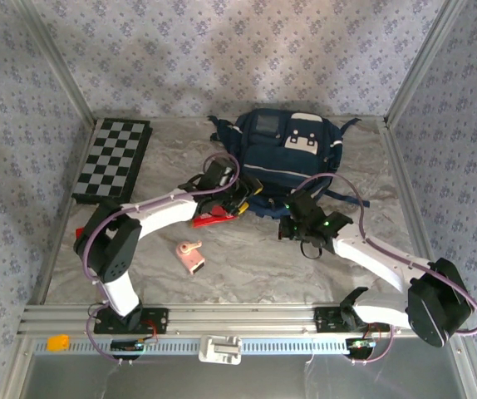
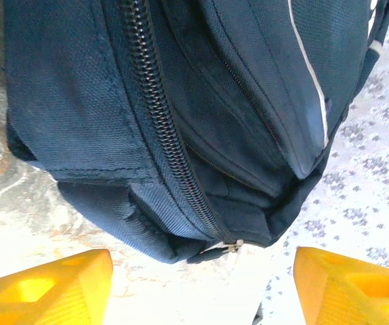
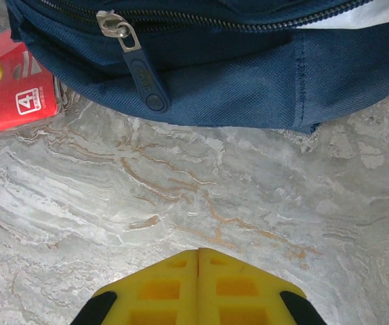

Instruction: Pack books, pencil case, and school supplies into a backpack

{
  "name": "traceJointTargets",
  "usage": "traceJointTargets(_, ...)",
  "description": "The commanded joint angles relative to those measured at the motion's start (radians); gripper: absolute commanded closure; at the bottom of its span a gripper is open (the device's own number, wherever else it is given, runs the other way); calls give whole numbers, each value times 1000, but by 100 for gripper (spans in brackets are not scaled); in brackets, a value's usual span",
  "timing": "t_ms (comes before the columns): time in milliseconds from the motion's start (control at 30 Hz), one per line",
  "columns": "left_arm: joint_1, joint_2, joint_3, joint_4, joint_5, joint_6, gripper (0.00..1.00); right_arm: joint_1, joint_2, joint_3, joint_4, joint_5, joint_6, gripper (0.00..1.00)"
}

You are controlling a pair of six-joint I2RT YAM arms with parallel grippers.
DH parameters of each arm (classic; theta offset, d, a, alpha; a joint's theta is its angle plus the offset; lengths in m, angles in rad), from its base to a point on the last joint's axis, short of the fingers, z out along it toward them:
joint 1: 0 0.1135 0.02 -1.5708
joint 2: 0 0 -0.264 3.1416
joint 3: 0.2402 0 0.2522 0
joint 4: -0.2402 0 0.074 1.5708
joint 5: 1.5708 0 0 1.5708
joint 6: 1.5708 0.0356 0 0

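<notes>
The navy backpack (image 1: 284,154) lies at the back middle of the table, its front patches up. My left gripper (image 1: 240,198) is at its near left corner and stands open with nothing between the fingers. In the left wrist view the zipper pull (image 2: 211,254) hangs just beyond the left gripper (image 2: 201,271). The red packet lies on the table beside that gripper and also appears in the right wrist view (image 3: 18,95). My right gripper (image 1: 292,226) is shut and empty (image 3: 198,252), just short of the backpack's near edge (image 3: 249,74). The pink school supplies gadget (image 1: 191,256) lies nearer the front. The books are out of view.
A black-and-white checkered board (image 1: 114,158) lies at the back left. A second zipper pull (image 3: 140,68) hangs from the backpack's near side. Patterned walls close in the table on three sides, with a metal rail (image 1: 238,316) along the front.
</notes>
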Motion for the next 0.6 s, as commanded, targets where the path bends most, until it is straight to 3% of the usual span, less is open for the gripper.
traceJointTargets(0, -18, 33, -3, 70, -63, -95, 30, -5, -20, -7, -8, 6, -10, 100)
traceJointTargets(433, -30, 91, 69, 13, -140, -114, 36, -24, -7, 9, 36, -10, -33, 100)
traceJointTargets(567, -10, 88, 87, -21, -135, -119, 36, -37, 55, 58, 36, 6, -39, 90)
